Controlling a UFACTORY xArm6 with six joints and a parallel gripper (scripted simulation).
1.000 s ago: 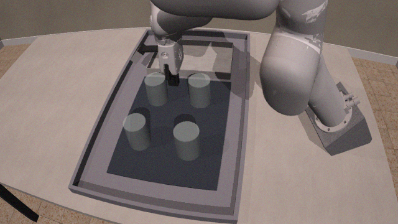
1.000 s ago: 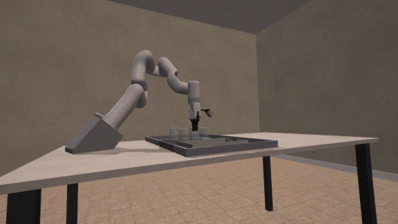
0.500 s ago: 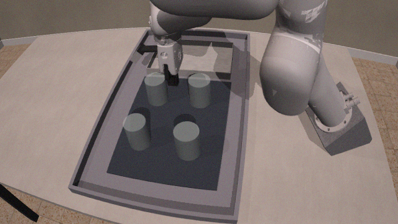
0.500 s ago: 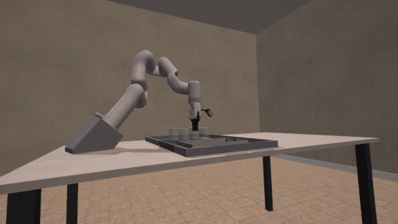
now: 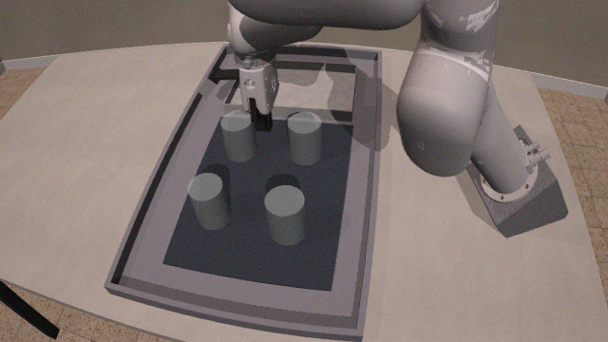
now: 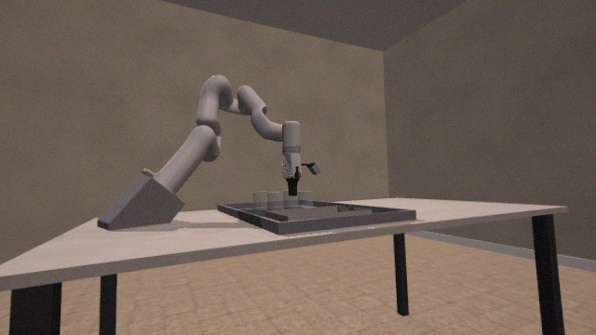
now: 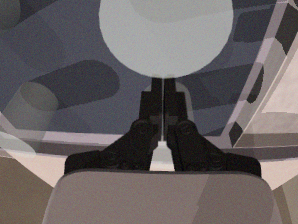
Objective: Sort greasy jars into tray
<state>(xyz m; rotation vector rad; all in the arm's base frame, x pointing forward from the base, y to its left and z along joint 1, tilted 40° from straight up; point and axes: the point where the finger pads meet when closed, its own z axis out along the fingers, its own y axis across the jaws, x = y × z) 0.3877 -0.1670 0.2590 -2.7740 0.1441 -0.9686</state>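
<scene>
Four pale glass jars stand mouth down on the dark mat (image 5: 252, 237): far left (image 5: 238, 135), far right (image 5: 304, 138), near left (image 5: 209, 200) and near right (image 5: 284, 214). My gripper (image 5: 262, 124) is shut and empty, low between the two far jars, its tips right beside the far left jar's upper right side. In the wrist view the shut fingertips meet the edge of a jar's round top (image 7: 166, 19); I cannot tell if they touch. The tray (image 5: 304, 90) lies at the mat's far end with no jar in it.
A grey raised rim (image 5: 142, 190) runs around the mat and tray. The arm's base (image 5: 518, 199) sits on the table to the right, and the arm's links hang over the tray's far end. The table's near edge is close below the rim.
</scene>
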